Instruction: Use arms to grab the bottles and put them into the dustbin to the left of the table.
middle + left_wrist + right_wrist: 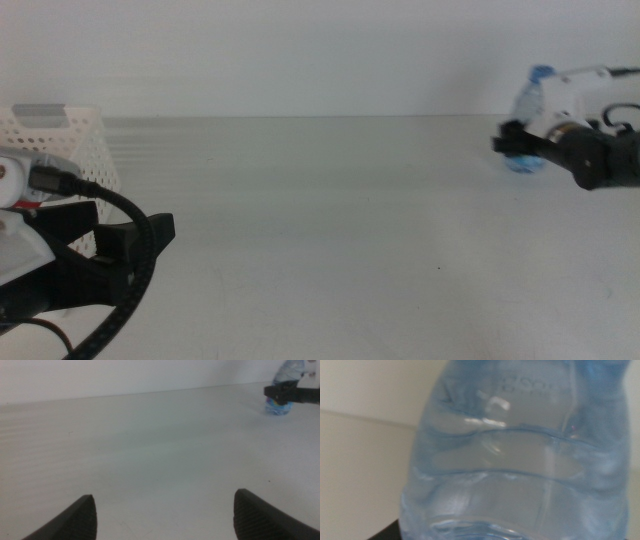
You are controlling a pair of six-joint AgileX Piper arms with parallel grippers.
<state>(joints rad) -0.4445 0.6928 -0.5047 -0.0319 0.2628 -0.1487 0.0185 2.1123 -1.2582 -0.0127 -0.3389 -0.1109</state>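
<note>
Tabletop [330, 220] is showing as a wide, plain white-grey surface, meeting a pale bare wall [300, 50] at the far edge. Lighting is flat; faint banding is running across the surface.

Water bottle [530, 120] is held tilted at the far right of the tabletop: clear, bluish, ribbed body, blue cap on top, a coloured label band low on it. Right claw [520, 148] is reaching in from the right side and sitting at the bottle's lower body, dark jaws on either side of it. The jaws are gripping the plastic.

Dustbin [70, 140] is sitting at the far left: white, perforated walls, grey strip at the rim. Left claw [130, 240] is waiting raised at the left, near the dustbin, jaws spread wide with nothing between them.

View differences: the left wrist view is showing both of its own jaws far apart over bare tabletop, and the bottle with the right claw across it well away. The right wrist view is being filled almost wholly by the bottle's translucent ribbed wall, very close; the cap is out of that frame. Only the middle view is showing the dustbin.
</note>
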